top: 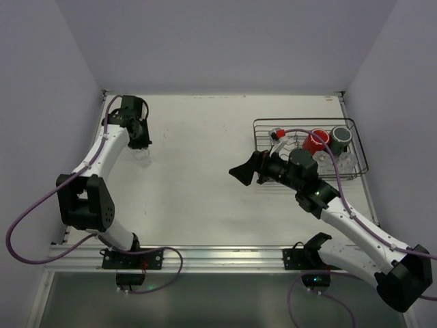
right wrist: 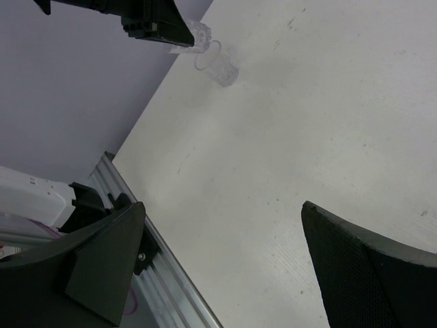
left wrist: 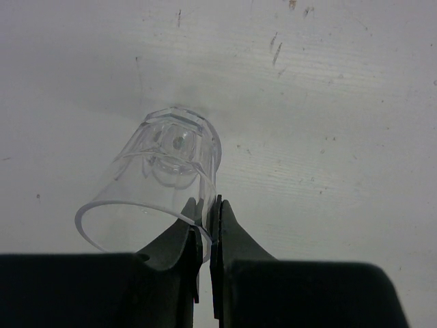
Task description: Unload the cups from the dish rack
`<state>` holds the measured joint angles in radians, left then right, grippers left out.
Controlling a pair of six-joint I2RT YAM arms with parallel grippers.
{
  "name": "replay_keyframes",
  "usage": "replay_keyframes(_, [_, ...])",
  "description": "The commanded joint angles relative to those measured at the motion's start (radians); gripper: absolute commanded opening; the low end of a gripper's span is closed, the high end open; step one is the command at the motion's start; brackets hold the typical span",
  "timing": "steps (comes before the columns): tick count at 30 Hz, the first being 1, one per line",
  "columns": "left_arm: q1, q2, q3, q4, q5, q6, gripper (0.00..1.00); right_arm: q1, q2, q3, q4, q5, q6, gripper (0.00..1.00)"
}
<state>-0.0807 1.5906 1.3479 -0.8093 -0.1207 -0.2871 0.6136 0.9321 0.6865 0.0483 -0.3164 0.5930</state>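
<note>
Judged as partly done. Out of the rack so far: one clear see-through plastic tumbler (left wrist: 151,183), at the far left of the white table (top: 205,205), well apart from the rectangular grey wire dish rack (top: 355,147). Left to unload: a red round cup (top: 315,141) and a dark grey round cup (top: 341,137); further see-through cups there too faint to confirm.

At the left gripper (left wrist: 207,205): pinched almost closed on the tumbler's wall at the rim. At the right gripper (top: 246,172): spread fully, holding nothing, over bare table just beside the rack.

Clear glossy plastic tumbler (left wrist: 157,178), matt white scuffed surface (left wrist: 328,102), thin grey metal-wire dish rack (top: 304,121), matt black left end effector (left wrist: 208,208).
</note>
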Motion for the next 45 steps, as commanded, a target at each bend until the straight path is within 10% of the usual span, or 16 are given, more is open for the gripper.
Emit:
replay_keyframes(1, [0.006, 0.025, 0.057, -0.070, 0.007, 0.046, 0.00, 0.003, -0.019, -0.010, 0.010, -0.012, -0.012, 0.99])
replay_keyframes(18, [0.004, 0.072, 0.039, -0.099, 0.019, 0.055, 0.00, 0.003, 0.010, -0.022, 0.036, -0.020, 0.004, 0.99])
replay_keyframes(38, [0.004, 0.054, 0.085, -0.099, -0.027, 0.040, 0.67, 0.003, -0.025, 0.005, -0.040, 0.080, -0.044, 0.99])
replay_keyframes(45, [-0.017, -0.159, 0.097, 0.071, 0.168, 0.017, 0.85, -0.002, -0.071, 0.047, -0.232, 0.307, -0.090, 0.89])
